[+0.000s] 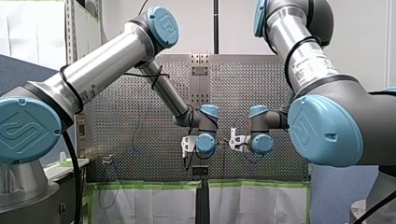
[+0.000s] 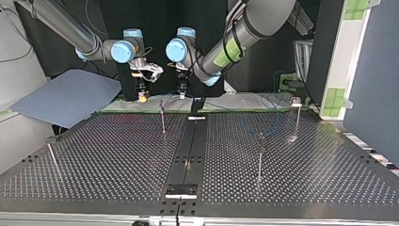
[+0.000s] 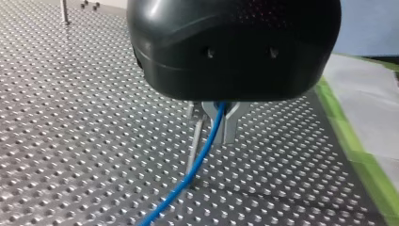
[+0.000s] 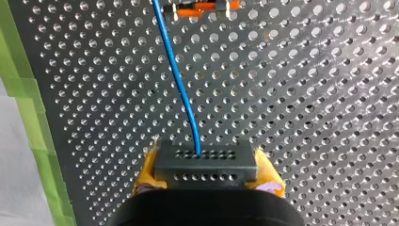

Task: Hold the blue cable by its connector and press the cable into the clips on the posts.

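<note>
The blue cable (image 4: 176,70) comes out of a black connector (image 4: 202,162), which my right gripper (image 4: 207,175) is shut on between its yellow pads (image 4: 147,172). From there the cable runs ahead to a clip with orange parts (image 4: 202,7). In the left wrist view my left gripper (image 3: 218,123) has its metal fingers (image 3: 230,127) shut on the blue cable (image 3: 197,165), which hangs down to the table beside a thin post (image 3: 194,146). Across the table, my right gripper (image 2: 142,95) and my left gripper (image 2: 182,92) hang side by side over the far edge.
Thin posts stand on the perforated table (image 2: 117,155): one near the grippers (image 2: 163,120), two at the top view's right (image 2: 260,157) (image 2: 297,115), one at its left (image 2: 51,157). A blue sheet (image 2: 70,96) lies behind the table. Green tape (image 3: 362,155) lines the edge.
</note>
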`<action>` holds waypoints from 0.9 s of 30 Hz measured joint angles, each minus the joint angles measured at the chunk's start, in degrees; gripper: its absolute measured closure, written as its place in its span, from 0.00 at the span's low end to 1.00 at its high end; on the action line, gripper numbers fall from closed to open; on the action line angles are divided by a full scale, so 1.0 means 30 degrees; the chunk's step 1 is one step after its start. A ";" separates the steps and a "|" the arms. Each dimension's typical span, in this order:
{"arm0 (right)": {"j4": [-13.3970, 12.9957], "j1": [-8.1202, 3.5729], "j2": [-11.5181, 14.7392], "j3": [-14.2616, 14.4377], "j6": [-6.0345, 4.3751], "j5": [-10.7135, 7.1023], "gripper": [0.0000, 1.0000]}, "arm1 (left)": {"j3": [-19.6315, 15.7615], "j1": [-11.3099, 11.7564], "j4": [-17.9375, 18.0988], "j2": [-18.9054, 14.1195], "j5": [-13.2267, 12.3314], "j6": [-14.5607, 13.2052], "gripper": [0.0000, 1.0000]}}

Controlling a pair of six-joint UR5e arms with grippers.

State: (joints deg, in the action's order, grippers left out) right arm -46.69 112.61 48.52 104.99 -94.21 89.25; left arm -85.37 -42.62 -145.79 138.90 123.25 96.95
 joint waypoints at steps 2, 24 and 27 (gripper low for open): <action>-0.0091 -0.0137 -0.0012 0.0001 0.0052 -0.0339 1.00 | 0.0356 0.0006 -0.0005 0.0026 -0.0015 0.0058 1.00; -0.1705 -0.2236 -0.1512 -0.0037 -0.0189 -0.3887 1.00 | 0.1661 0.0249 0.0293 0.1368 -0.0761 0.0484 1.00; -0.1856 -0.2500 -0.1594 -0.0169 -0.0294 -0.4353 1.00 | 0.1777 0.0271 0.0354 0.1402 -0.0855 0.0503 1.00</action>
State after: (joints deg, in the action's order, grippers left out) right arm -52.25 105.11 43.74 104.48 -95.09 76.19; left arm -80.04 -41.81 -144.73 143.11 120.69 98.46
